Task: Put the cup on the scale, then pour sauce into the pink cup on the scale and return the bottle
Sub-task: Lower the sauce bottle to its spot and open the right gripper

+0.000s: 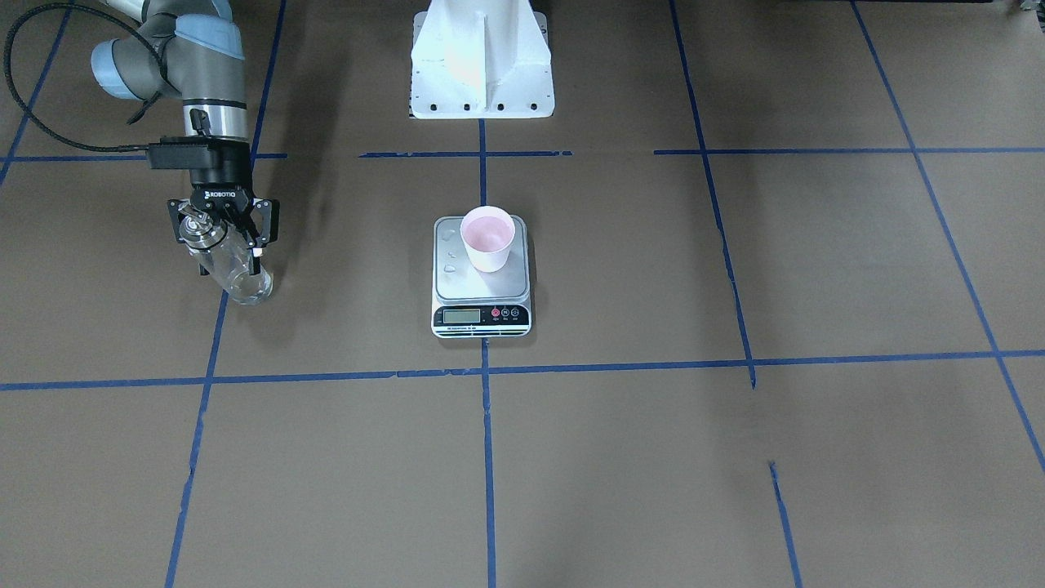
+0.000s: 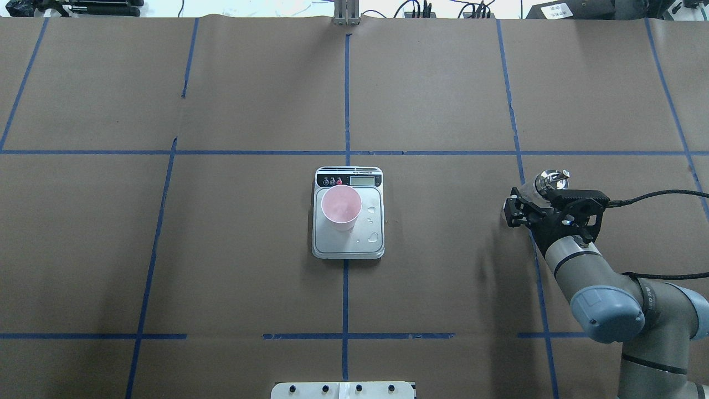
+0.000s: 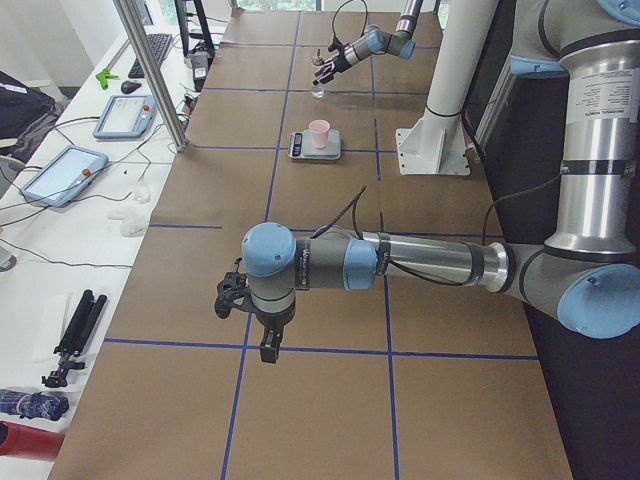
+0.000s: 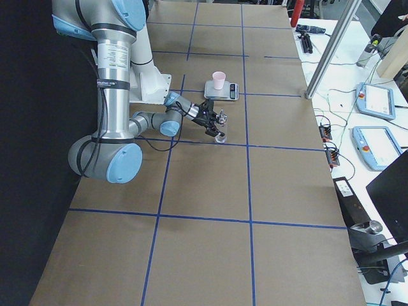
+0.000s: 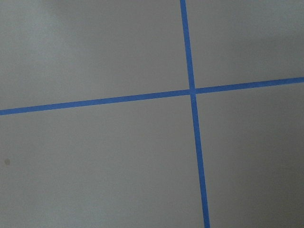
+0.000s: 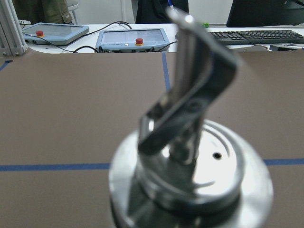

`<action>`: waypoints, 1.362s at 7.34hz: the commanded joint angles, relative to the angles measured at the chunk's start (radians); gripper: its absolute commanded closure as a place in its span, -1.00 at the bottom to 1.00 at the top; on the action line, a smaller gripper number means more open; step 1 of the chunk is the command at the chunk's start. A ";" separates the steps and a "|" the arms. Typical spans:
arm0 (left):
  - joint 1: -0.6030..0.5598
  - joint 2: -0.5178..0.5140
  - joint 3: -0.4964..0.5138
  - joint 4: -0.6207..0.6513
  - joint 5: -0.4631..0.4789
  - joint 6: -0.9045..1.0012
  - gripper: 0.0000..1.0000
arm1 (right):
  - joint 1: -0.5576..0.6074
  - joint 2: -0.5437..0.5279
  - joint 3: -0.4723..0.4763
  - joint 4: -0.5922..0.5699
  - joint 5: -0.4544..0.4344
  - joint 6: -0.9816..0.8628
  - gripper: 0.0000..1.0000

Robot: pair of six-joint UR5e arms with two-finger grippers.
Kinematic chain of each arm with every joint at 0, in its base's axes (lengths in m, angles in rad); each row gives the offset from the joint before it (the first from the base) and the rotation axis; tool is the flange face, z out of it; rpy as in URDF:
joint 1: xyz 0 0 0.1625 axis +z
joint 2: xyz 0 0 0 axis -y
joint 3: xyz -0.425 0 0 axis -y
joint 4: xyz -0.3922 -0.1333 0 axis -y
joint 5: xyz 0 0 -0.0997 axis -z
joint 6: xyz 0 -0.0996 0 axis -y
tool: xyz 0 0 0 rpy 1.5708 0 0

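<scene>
The silver pourer cap (image 6: 190,166) of the bottle (image 1: 239,279) fills the right wrist view. The right pincer (image 1: 222,233) is clamped on the bottle's upper part, with the base low at the surface (image 1: 653,457), well apart from the scale (image 1: 457,286). The cup (image 1: 487,237) stands upright on the scale's platform, and the left pincer (image 3: 245,300) hangs above the surface at the far end; it is wide apart.

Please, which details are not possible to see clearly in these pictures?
- Number on the scale display: too small in every view.
- Liquid level in the cup: its pale inside hides it.
- Right hand hold on the bottle: blurred cap fills the wrist view.
</scene>
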 commanded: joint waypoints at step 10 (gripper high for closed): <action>0.000 0.000 0.000 0.000 0.000 0.000 -1.00 | -0.001 -0.002 0.000 -0.001 0.027 -0.039 -1.00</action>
